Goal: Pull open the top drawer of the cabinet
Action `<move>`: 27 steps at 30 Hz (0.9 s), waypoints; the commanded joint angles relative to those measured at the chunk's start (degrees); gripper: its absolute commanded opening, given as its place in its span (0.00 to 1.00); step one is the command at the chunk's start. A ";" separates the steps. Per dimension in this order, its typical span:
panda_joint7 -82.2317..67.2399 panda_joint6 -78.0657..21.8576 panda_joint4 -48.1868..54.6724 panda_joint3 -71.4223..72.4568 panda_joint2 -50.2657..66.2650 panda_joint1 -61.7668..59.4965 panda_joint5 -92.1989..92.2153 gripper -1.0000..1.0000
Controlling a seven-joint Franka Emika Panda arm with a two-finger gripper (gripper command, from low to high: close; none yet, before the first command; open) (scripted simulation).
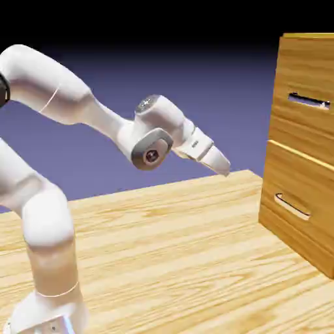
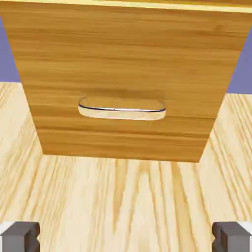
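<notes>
Blue-violet backdrop, fading to black at the top, stood behind a pale wood-grain tabletop [image 1: 163, 241], and on it you had a tall, boxy, light-brown wooden cabinet [image 1: 266, 212] at the exterior view's right. Your top drawer, the upper wood-grain front with a straight silver-grey bar handle [image 1: 308, 100], sat above the lower drawer [image 1: 293, 186] with its curved, pale metal handle [image 2: 122, 114].

Your white two-finger gripper [image 1: 220, 171] was well apart from the cabinet, lower than the bar and tilted downward; its grey fingertips stood wide, with nothing between them. The hand view took in the lower front rather than your target, so you likely needed to raise and level the hand first.

You would probably have found the bar hard, smooth and a little slippery, best taken near its middle, one finger above and one below. The drawer looked stiff and solid rather than fragile; its weight you could only guess, so a slow, straight pull seemed wise. Both drawers looked closed, and you could not tell what either held.
</notes>
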 commanded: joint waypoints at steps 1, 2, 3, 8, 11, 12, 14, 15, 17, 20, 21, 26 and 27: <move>-0.10 -0.33 1.01 -1.57 1.41 1.25 2.50 0.50; -0.19 -0.66 2.03 -3.14 2.82 2.50 4.99 0.50; -0.29 -0.99 3.04 -4.71 4.22 3.75 7.48 0.50; -0.77 -2.63 8.10 -12.57 11.26 9.99 19.94 0.50; -1.06 -3.62 11.14 -17.28 15.48 13.73 27.41 0.50; -1.15 -3.95 12.15 -18.85 16.89 14.98 29.90 0.50; -1.34 -4.60 14.18 -21.99 19.70 17.47 34.89 0.50; -1.44 -4.93 15.19 -23.56 21.11 18.72 37.38 0.50; -1.63 -5.59 17.22 -26.70 23.92 21.22 42.36 0.50; -1.92 -6.57 20.26 -31.42 28.15 24.96 49.84 0.50; -2.02 -6.90 21.27 -32.99 29.55 26.21 52.33 0.50; -2.50 -8.55 26.33 -40.84 36.59 32.45 64.79 0.50; -2.59 -8.88 27.34 -42.41 38.00 33.70 67.28 0.50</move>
